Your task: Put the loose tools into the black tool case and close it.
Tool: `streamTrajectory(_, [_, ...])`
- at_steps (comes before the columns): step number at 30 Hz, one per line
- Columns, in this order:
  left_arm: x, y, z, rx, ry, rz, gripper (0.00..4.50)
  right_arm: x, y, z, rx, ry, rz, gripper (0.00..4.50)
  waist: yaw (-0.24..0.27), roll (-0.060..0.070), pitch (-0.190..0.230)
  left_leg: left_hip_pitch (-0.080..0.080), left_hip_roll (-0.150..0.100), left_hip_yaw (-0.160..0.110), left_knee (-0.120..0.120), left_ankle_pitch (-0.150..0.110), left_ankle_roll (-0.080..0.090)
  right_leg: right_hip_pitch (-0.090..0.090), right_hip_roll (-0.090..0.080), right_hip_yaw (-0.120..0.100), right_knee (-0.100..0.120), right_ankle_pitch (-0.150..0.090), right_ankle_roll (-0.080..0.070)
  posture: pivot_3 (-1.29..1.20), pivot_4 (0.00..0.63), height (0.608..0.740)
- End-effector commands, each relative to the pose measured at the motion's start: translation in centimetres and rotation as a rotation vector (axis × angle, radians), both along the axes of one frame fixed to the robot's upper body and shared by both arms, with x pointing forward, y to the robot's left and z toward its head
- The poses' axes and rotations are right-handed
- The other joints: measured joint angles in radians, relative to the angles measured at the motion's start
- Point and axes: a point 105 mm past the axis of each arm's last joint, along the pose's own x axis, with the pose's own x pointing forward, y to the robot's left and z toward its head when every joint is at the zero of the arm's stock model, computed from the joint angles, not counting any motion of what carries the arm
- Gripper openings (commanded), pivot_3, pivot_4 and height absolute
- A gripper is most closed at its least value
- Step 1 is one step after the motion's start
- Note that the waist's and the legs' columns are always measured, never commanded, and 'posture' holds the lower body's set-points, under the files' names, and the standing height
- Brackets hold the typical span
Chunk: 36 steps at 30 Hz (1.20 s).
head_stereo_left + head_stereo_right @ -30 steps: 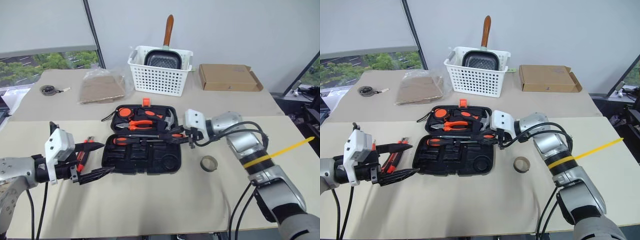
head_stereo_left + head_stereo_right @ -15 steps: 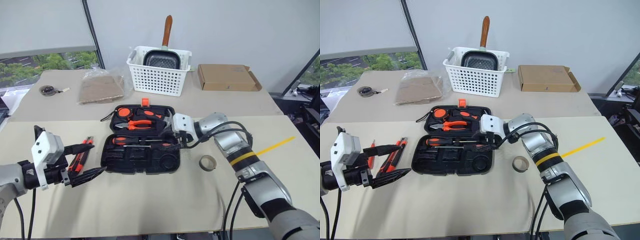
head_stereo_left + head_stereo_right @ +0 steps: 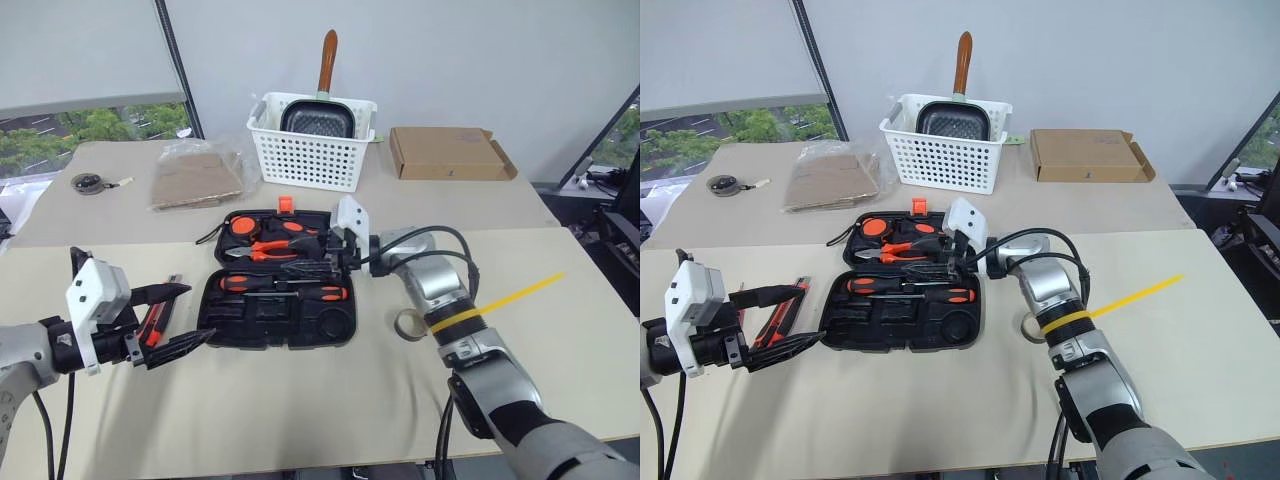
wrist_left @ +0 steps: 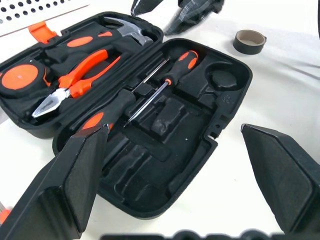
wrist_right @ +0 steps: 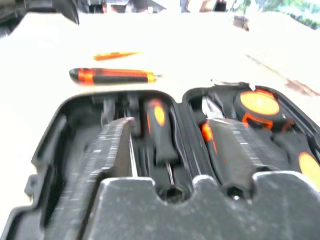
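case: the tool case (image 3: 277, 292) lies open mid-counter (image 3: 330, 400), two screwdrivers (image 3: 285, 286) already seated
left gripper (image 3: 182, 317): spread wide, empty, near the knife (image 3: 775, 317)
right gripper (image 3: 952, 258): over the case, partly open, empty
risk: it could knock out seated tools; tape roll (image 3: 410, 323) is still loose

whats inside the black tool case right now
In the black tool case: two screwdrivers, pliers, a tape measure, a hammer partly covered by the right gripper; other recesses look empty.
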Motion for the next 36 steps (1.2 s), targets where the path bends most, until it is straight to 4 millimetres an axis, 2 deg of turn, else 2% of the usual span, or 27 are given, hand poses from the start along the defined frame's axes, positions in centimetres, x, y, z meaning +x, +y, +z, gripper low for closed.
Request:
streamTrajectory(1, [0.1, -0.1, 0.6, 0.021, -0.034, -0.012, 4.5, -0.5, 0.0, -2.2, -0.086, -0.025, 0.027, 0.93, -0.001, 0.0, 0.0, 0.0, 0.0, 0.0, 0.0, 0.0, 0.0, 0.0, 0.0, 0.0, 0.0, 0.0, 0.0, 0.0, 0.15, 0.7])
streamTrajectory(3, [0.1, -0.1, 0.5, 0.023, -0.032, -0.01, 4.5, -0.2, -0.6, -4.4, -0.207, -0.056, 0.007, 0.17, -0.002, 0.0, 0.0, 0.0, 0.0, 0.001, 0.0, 0.0, 0.0, 0.0, 0.0, 0.001, 0.0, 0.0, 0.0, 0.0, 0.15, 0.7])
streamTrajectory(4, [0.0, -0.1, 0.5, 0.023, -0.032, -0.009, 4.5, 0.0, -0.8, -5.2, -0.252, -0.063, -0.01, 0.05, -0.002, 0.0, 0.0, 0.0, 0.0, 0.001, 0.0, 0.0, 0.0, 0.0, 0.0, 0.001, 0.0, 0.0, 0.0, 0.0, 0.15, 0.7])
streamTrajectory(9, [-0.1, -0.1, 0.4, 0.025, -0.031, -0.003, 4.5, 1.8, -1.3, -6.5, -0.324, -0.084, -0.137, 0.05, -0.003, 0.0, 0.0, 0.002, 0.0, 0.001, 0.0, 0.0, -0.003, 0.0, 0.0, 0.001, 0.001, 0.0, 0.0, 0.0, 0.15, 0.7])
streamTrajectory(17, [-0.1, 0.0, 0.3, 0.026, -0.029, 0.0, 4.5, 1.6, -0.7, -6.1, -0.291, -0.088, -0.126, 0.05, -0.001, -0.002, -0.002, 0.003, 0.001, -0.001, 0.0, 0.0, -0.008, 0.001, 0.0, 0.0, 0.002, 0.0, 0.0, 0.0, 0.15, 0.7])
streamTrajectory(21, [-0.1, 0.1, 0.3, 0.026, -0.031, 0.004, 4.5, 1.2, 0.1, -2.3, -0.095, -0.069, -0.085, 0.05, -0.002, -0.002, -0.002, 0.002, 0.001, -0.001, 0.0, 0.0, -0.009, 0.0, 0.001, 0.0, 0.002, 0.0, 0.0, 0.0, 0.15, 0.7])
streamTrajectory(23, [-0.1, 0.1, 0.2, 0.023, -0.03, 0.007, 4.5, 0.4, 0.3, -1.2, -0.039, -0.06, -0.027, 0.05, -0.003, -0.002, -0.002, -0.001, 0.001, -0.001, -0.001, 0.0, -0.009, -0.003, 0.001, 0.0, 0.002, 0.001, -0.001, 0.0, 0.15, 0.7])
streamTrajectory(26, [0.0, 0.1, 0.0, 0.016, -0.032, 0.014, 4.5, -0.1, 0.1, -1.9, -0.075, -0.037, -0.004, 0.05, -0.003, -0.002, -0.002, -0.002, 0.001, -0.001, -0.001, 0.004, -0.002, -0.004, 0.002, 0.0, 0.002, 0.001, -0.001, 0.0, 0.15, 0.7])
streamTrajectory(29, [0.1, 0.3, 0.0, 0.003, -0.037, 0.039, 4.5, 0.6, -0.6, -4.4, -0.223, -0.055, -0.065, 0.05, -0.003, -0.002, -0.002, -0.001, 0.001, 0.0, -0.003, 0.003, -0.003, -0.004, 0.001, 0.001, 0.001, 0.001, -0.001, 0.0, 0.15, 0.7])
streamTrajectory(31, [0.4, 0.8, 0.0, -0.011, -0.054, 0.09, 4.5, 0.9, -1.3, -5.7, -0.317, -0.071, -0.088, 0.05, -0.002, -0.002, -0.002, -0.002, 0.001, 0.0, -0.002, 0.002, -0.004, -0.005, 0.001, 0.001, 0.0, 0.0, -0.001, 0.0, 0.15, 0.7])
streamTrajectory(32, [0.7, 1.3, 0.0, -0.019, -0.069, 0.134, 4.5, 0.8, -1.3, -5.6, -0.309, -0.075, -0.079, 0.05, -0.002, -0.002, -0.002, -0.002, 0.0, 0.0, -0.002, 0.002, -0.004, -0.005, 0.0, 0.001, 0.001, 0.0, -0.001, 0.0, 0.15, 0.7])
streamTrajectory(36, [2.2, 5.6, -1.0, 0.004, -0.097, 0.469, 4.5, 0.0, 0.1, -2.2, -0.138, -0.103, -0.028, 0.05, -0.002, -0.002, -0.002, -0.001, 0.0, 0.0, -0.002, 0.002, -0.005, -0.004, 0.0, 0.001, 0.001, 0.001, -0.001, 0.0, 0.15, 0.7])
